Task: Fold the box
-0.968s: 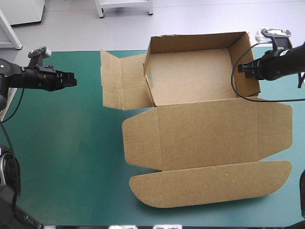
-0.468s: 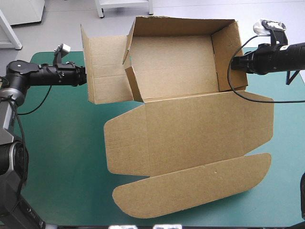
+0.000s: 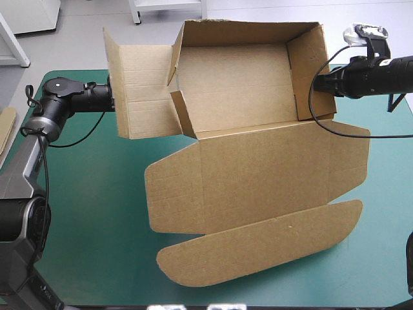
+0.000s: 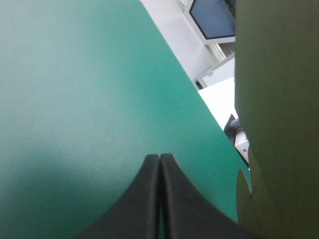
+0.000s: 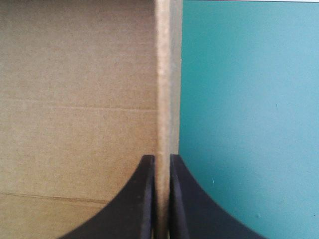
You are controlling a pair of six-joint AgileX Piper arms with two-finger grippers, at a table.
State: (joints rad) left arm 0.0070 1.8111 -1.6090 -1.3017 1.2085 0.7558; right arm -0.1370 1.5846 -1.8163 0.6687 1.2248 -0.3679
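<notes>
Box of brown board sits toward the far middle of the teal-green cover. Its tray is open upward, with the far wall and the right wall raised. A left flap stands upright, reaching out leftward from the tray's left corner. The lid lies spread toward the near edge and ends in a long rounded tuck flap, with side ears at the lid's left and right. Every board face is plain brown, marked by fold lines alone.

The right gripper reaches in from the right and pinches the right wall. In the right wrist view its black fingers stand all but together, with the wall's pale cut edge between them. Brown board lies on one side of that edge and cover on the other.

The left gripper comes from the left to the outer face of the left flap. In the left wrist view its fingers meet in one pointed arch, closed on themselves, with the box just beside them. In the high view the flap hides those fingertips, so contact cannot be told. The tray's floor does not rest flat on the cover but is tipped up.

An edge of more board shows at the table's left edge, cut off there.
</notes>
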